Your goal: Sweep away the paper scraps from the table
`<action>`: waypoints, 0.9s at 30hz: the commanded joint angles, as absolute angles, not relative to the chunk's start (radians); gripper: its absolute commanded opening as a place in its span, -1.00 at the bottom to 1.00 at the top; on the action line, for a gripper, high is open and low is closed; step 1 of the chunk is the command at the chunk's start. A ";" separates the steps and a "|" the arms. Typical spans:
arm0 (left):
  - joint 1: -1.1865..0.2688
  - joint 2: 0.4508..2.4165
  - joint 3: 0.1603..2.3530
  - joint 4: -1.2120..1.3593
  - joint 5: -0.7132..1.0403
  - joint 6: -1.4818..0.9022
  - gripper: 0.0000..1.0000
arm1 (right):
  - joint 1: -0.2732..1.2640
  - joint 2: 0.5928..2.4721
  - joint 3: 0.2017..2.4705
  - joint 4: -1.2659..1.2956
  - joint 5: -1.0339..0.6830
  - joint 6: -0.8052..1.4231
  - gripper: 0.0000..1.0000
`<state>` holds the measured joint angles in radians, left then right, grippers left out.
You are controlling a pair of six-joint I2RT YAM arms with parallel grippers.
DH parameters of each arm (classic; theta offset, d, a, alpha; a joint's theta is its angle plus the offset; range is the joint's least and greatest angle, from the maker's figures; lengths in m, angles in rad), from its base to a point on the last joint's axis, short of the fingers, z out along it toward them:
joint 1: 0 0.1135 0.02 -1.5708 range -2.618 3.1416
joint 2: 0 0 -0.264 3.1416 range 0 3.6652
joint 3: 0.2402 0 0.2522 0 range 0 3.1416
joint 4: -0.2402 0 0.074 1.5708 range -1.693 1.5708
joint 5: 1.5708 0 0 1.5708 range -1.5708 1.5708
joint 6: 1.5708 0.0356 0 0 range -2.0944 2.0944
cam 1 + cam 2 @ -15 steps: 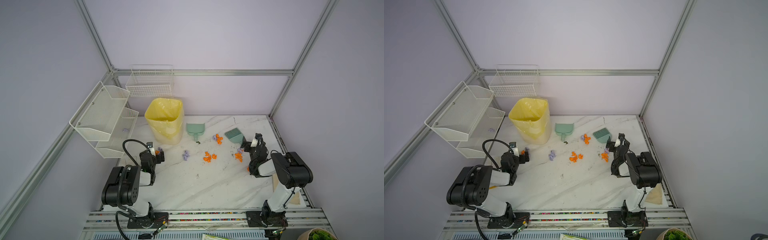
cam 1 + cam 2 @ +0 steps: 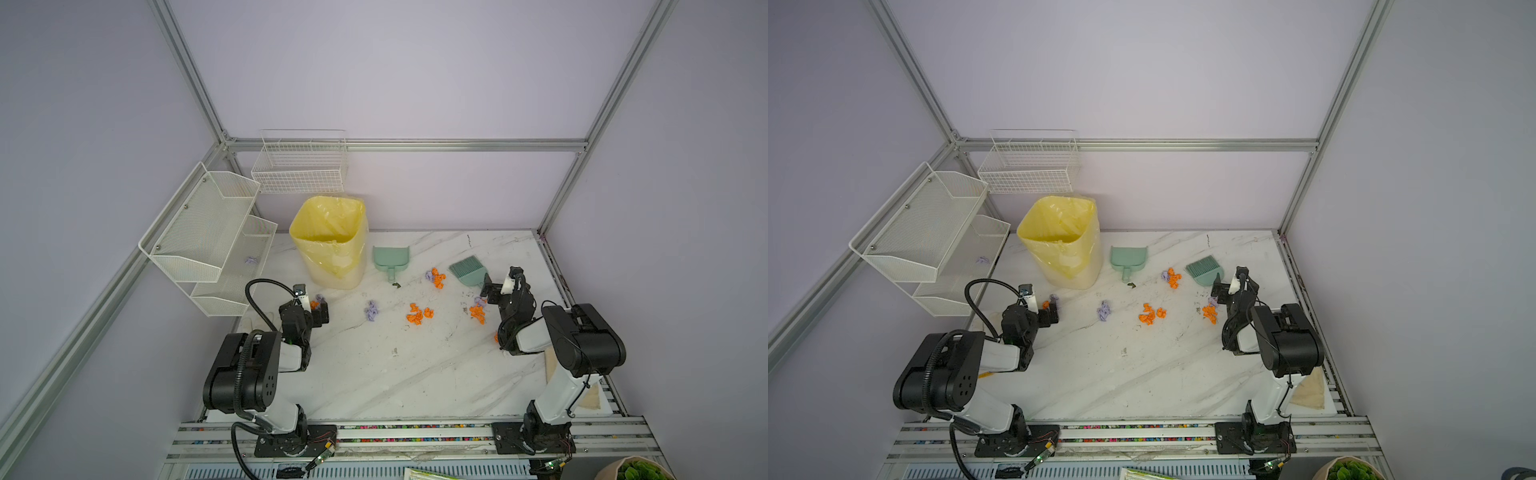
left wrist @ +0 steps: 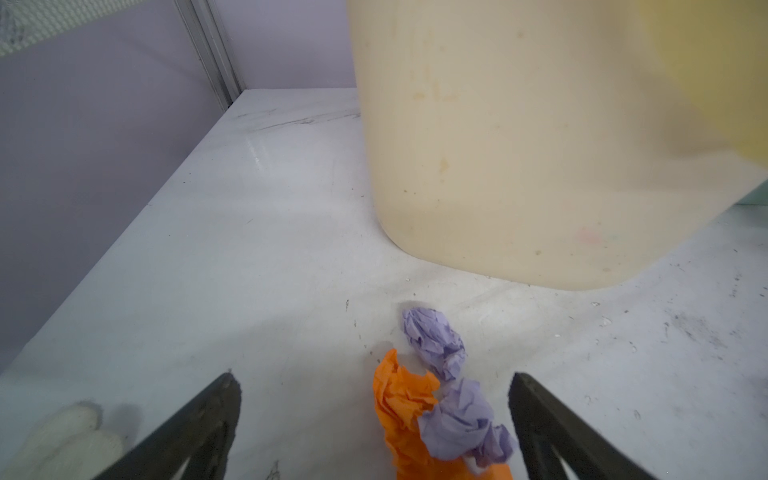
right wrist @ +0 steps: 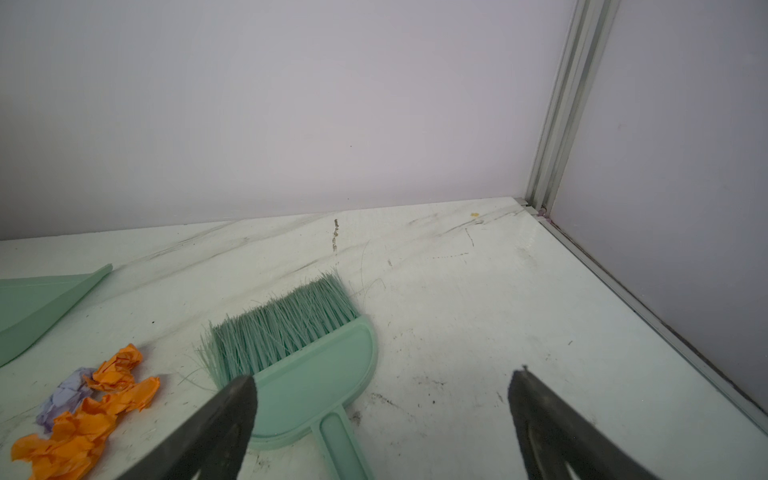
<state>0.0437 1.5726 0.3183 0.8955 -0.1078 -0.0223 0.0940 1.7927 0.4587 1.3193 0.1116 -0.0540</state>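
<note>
Orange and lilac paper scraps lie in clumps on the white marble table (image 2: 374,374): a lilac wad (image 2: 372,311), an orange clump (image 2: 419,314), a mixed clump (image 2: 436,277) and another (image 2: 477,311); both top views show them (image 2: 1151,314). My left gripper (image 2: 315,309) (image 2: 1048,309) is open and low over the table. An orange wad (image 3: 403,403) and lilac wads (image 3: 434,340) lie between its fingers in the left wrist view, where the gripper (image 3: 374,376) touches none. My right gripper (image 2: 500,282) (image 4: 384,376) is open over the green brush (image 4: 307,357) handle.
A yellow-lined bin (image 2: 330,245) stands at the back left, close ahead of the left gripper. A green dustpan (image 2: 390,257) lies beside it and the brush (image 2: 467,270) further right. White mesh shelves (image 2: 208,232) hang at the left. A beige cloth (image 2: 590,390) lies at the right edge.
</note>
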 commanded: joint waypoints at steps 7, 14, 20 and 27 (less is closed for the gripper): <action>0.040 1.562 0.379 0.929 -0.104 -0.017 1.00 | 0.091 1.784 0.472 1.330 0.118 -0.052 0.95; 0.040 1.559 0.374 0.935 -0.096 -0.013 1.00 | 0.090 1.778 0.465 1.337 0.145 -0.059 0.95; 0.035 1.351 0.371 0.776 -0.215 -0.066 0.99 | 0.090 1.729 0.454 1.320 0.224 -0.025 0.94; -0.097 1.102 0.468 0.524 -0.349 -0.125 1.00 | 0.091 1.639 0.557 1.033 0.339 0.035 0.94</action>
<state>-0.0399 1.1816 0.3294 0.6540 -0.2630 -0.0685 0.0940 1.6836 0.5026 1.1797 0.2684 -0.0040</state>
